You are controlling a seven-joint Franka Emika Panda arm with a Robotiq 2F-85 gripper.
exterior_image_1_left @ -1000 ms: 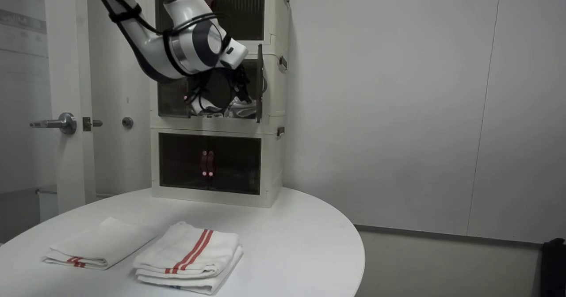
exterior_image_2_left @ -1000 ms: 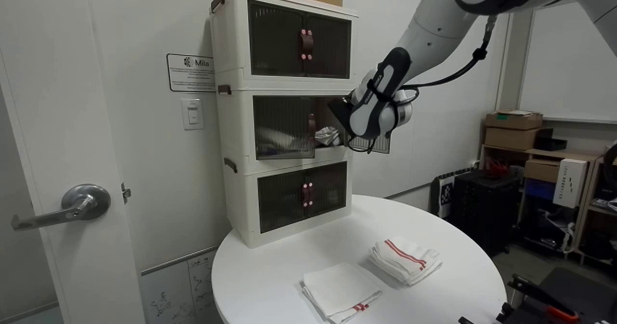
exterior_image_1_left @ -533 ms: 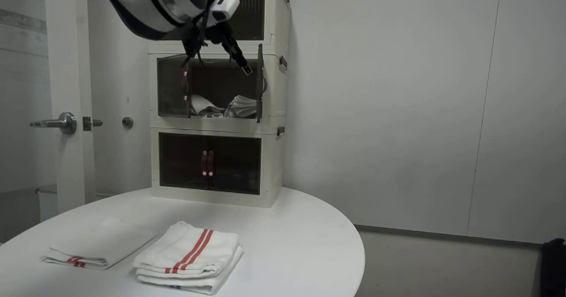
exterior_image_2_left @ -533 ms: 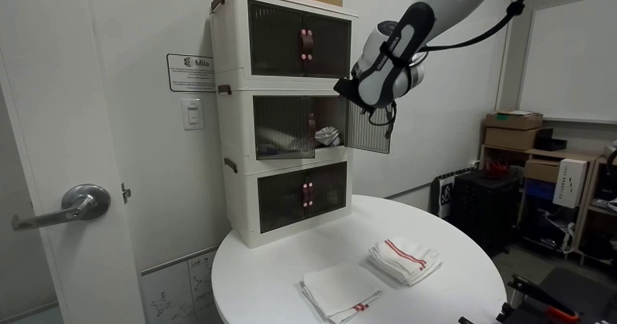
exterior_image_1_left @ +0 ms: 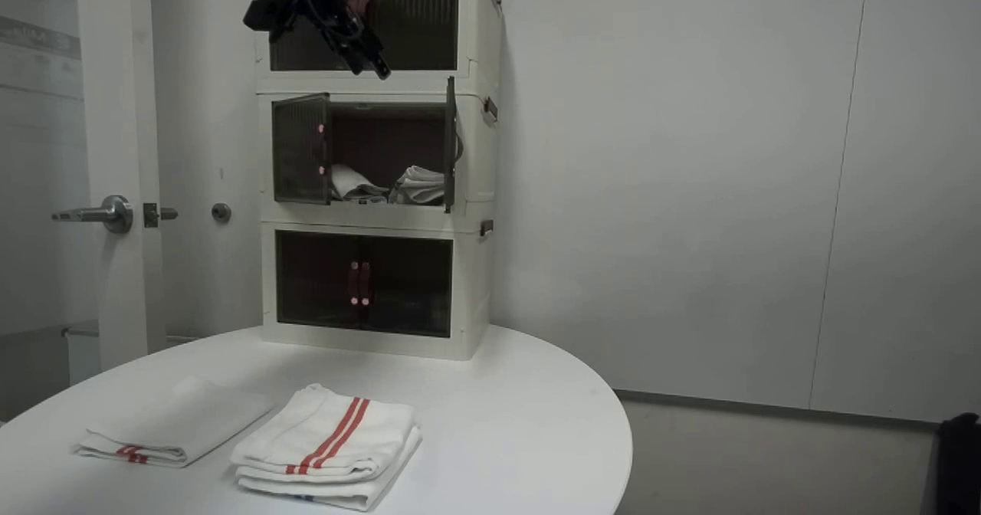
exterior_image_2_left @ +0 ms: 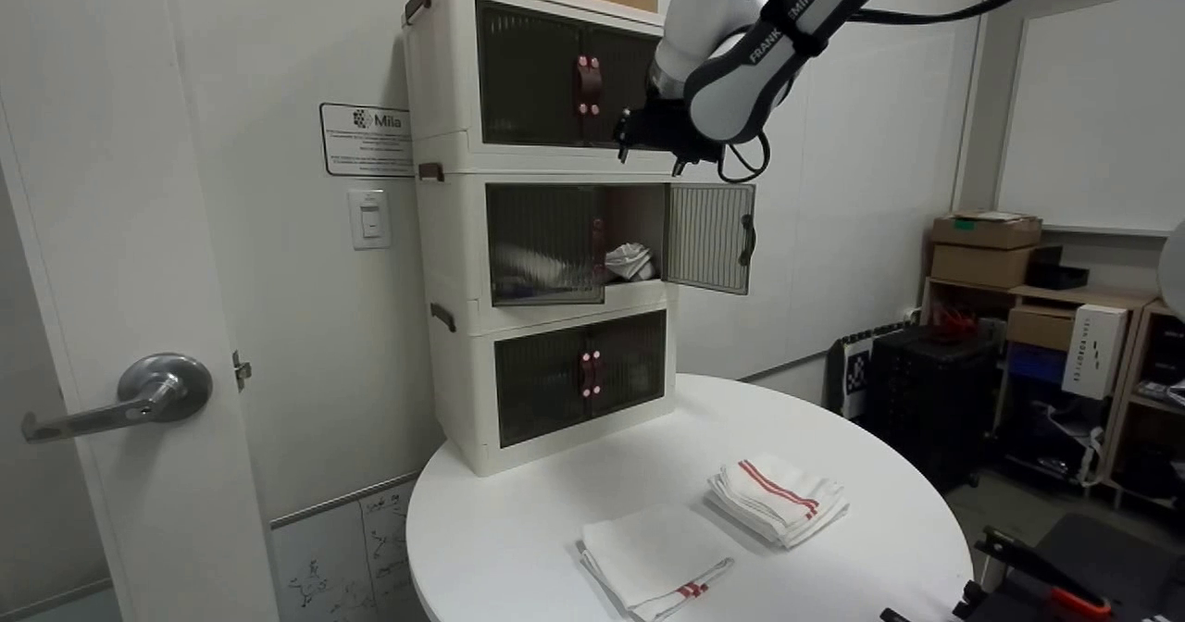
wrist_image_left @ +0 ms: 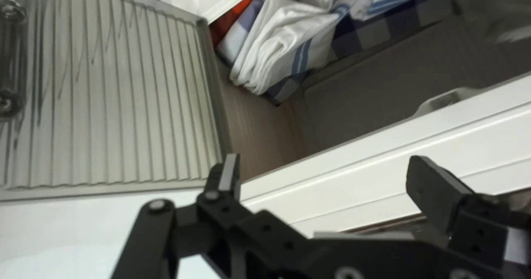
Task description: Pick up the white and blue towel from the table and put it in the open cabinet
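Black gripper [wrist_image_left: 325,165], bottom of wrist view: jaws spread wide, hanging free. White-framed cabinet [exterior_image_1_left: 368,214], left of centre in an exterior view, open; inside, white and blue towel [wrist_image_left: 286,42], upper centre of wrist view, rumpled over checked cloth [wrist_image_left: 373,35].

In an exterior view, facing the box tower [exterior_image_1_left: 368,216] nearly front-on, from above, across the table [exterior_image_1_left: 529,423]; in an exterior view, aslant, catching a side wall [exterior_image_2_left: 449,233]. In the wrist view, peering close, tilted, past the gripper [wrist_image_left: 323,158] into the cabinet [wrist_image_left: 373,104]. Sharing tower and table in both exterior views, cabinet in all three.
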